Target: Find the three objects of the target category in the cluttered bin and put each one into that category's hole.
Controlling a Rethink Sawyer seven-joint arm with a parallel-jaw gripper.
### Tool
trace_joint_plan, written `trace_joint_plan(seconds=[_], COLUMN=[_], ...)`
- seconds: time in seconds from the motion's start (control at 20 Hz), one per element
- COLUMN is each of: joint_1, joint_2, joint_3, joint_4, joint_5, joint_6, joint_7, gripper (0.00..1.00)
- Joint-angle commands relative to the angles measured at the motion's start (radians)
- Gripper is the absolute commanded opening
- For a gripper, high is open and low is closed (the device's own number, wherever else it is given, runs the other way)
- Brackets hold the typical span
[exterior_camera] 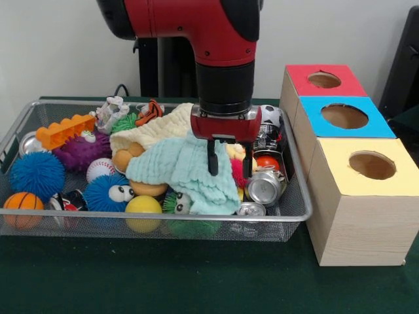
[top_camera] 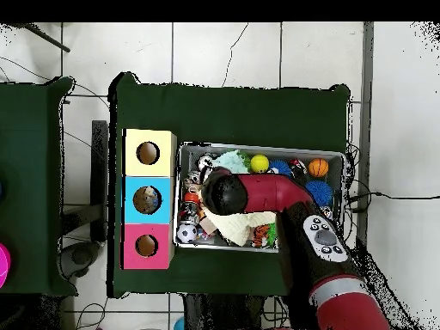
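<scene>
The wire mesh bin is full of toys, cloths and cans; it also shows in the overhead view. No clear plastic bottle or cup shows in it; any there are hidden under the clutter or the arm. My gripper is open, fingers pointing down. It hangs over a pale green cloth at the bin's right middle and holds nothing. The hole in the blue-topped box is right of the bin. In the overhead view this hole shows something pale inside.
A red-topped box and a yellow-topped box flank the blue one. Silver cans lie at the bin's right end beside a dark can. A cream cloth, spiky balls, a baseball and an orange brick fill the rest.
</scene>
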Motion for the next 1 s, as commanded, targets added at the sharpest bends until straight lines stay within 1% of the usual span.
trace_joint_plan(seconds=[0.05, 0.2, 0.5, 0.6, 0.65, 0.8, 1.0], joint_1=[-0.080, -0.120, -0.188, -0.209, -0.224, -0.252, -0.265], joint_2=[-0.029, -0.048, -0.037, -0.045, -0.054, -0.056, -0.038], joint_3=[0.017, 0.030, 0.058, 0.068, 0.074, 0.086, 0.098], joint_4=[0.045, 0.053, 0.006, 0.001, 0.013, 0.008, -0.031], joint_5=[0.042, 0.032, 0.000, -0.009, -0.014, -0.027, -0.039], joint_6=[0.108, 0.142, 0.197, 0.215, 0.217, 0.232, 0.263], joint_7=[0.016, -0.034, -0.122, -0.145, -0.157, -0.181, -0.197], gripper=[1.00, 1.00, 1.00, 1.00, 1.00, 1.00, 1.00])
